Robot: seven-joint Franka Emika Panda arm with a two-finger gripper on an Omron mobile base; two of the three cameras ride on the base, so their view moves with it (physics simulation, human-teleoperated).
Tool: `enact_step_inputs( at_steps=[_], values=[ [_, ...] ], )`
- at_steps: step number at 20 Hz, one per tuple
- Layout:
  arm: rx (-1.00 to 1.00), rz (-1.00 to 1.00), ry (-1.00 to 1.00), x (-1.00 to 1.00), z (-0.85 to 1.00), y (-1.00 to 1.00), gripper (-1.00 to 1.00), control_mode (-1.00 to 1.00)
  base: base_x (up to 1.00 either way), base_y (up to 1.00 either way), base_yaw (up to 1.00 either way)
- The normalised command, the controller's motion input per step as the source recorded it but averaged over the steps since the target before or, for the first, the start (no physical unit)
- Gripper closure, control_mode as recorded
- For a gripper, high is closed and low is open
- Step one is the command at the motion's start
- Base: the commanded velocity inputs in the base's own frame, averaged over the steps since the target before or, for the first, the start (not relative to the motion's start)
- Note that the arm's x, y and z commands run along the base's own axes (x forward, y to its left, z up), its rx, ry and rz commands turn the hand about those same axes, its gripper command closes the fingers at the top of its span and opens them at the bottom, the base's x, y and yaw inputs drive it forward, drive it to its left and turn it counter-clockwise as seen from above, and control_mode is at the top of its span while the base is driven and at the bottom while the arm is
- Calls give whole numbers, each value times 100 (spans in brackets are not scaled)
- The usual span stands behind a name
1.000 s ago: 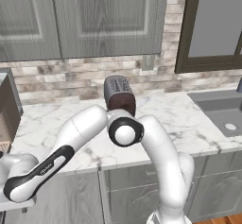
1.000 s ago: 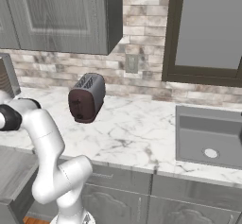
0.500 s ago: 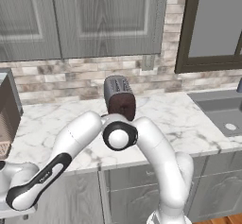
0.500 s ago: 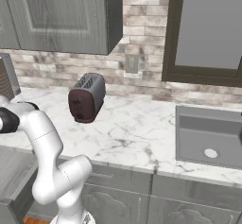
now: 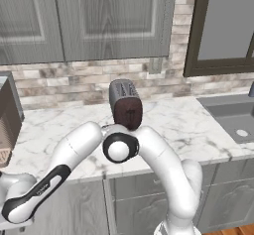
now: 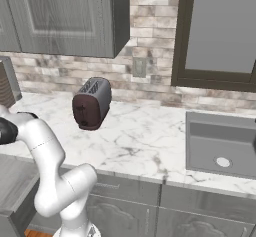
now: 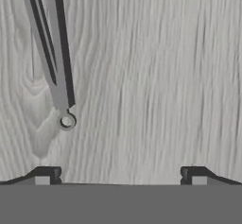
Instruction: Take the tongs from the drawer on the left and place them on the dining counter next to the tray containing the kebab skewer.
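Note:
The tongs (image 7: 59, 83) lie flat on the pale wood-grain floor of the drawer (image 7: 156, 76). They are slim grey metal, with two narrow arms running from the top left down to a small ring at their joined end. My gripper (image 7: 120, 175) hangs open above the drawer floor, holding nothing. The ring end sits just above its left fingertip (image 7: 47, 174), and most of the tongs lie to the left of the gap between the fingers. In the right base view the drawer (image 6: 12, 181) stands open at the lower left, below my arm. The dining counter, the tray and the kebab skewer are out of view.
A dark toaster (image 5: 126, 110) (image 6: 91, 102) stands on the marble worktop (image 6: 135, 141) against the brick wall. A sink (image 6: 222, 143) is set in at the right. Grey wall cabinets (image 5: 99, 16) hang above, and a dark appliance (image 5: 7, 115) stands at the far left.
My arm has swung lower and further left, down towards the drawer. The toaster and the worktop have not shifted.

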Motion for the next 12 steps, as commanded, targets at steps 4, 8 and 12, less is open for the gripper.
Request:
enact_step_inputs(
  at_steps=[4,8,12],
  values=[
    [0,2,0,17,-8,16,-100,-100,0,0,0],
    [0,2,0,13,-6,17,-100,-100,0,0,0],
    [0,0,0,0,-16,21,-100,-100,0,0,0]
  ],
)
